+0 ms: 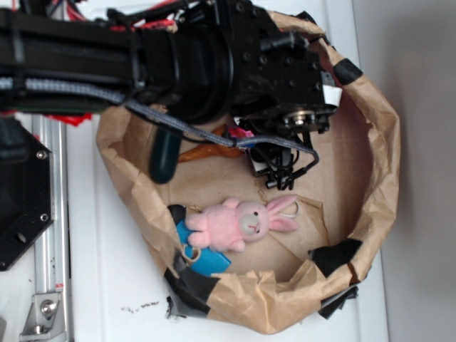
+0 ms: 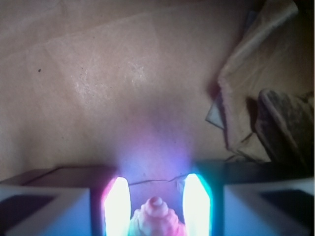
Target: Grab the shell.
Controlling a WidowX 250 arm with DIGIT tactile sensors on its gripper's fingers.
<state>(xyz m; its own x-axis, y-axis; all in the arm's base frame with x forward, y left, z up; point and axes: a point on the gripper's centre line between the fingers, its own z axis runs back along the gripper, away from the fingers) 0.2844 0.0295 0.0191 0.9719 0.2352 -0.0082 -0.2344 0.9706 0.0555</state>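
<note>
The arm [image 1: 142, 57] enters from the upper left of the exterior frame and ends over a brown paper bin [image 1: 377, 135] at centre. The gripper [image 1: 281, 171] hangs below the wrist, just above centre, over the bin floor.

In the wrist frame, the 2 fingers [image 2: 117, 206] glow white at the bottom edge, lit pink on the left and cyan on the right. They stand spread, with the shell [image 2: 155, 219] between them at bottom centre. Only its ridged spiral tip shows, washed pink by the light. Contact between fingers and shell cannot be told.

In the exterior frame, an orange-brown strip of the shell [image 1: 206, 151] shows left of the gripper, mostly hidden under the arm. A dark green oval [image 1: 164, 157] lies left of it, near the bin's left wall. A pink bunny [image 1: 239, 224] lies lower centre, well apart from the gripper, partly on a blue piece [image 1: 199, 253].

In the wrist frame, a dark brown piece [image 2: 283, 123] sits at the right edge against folded paper.
</note>
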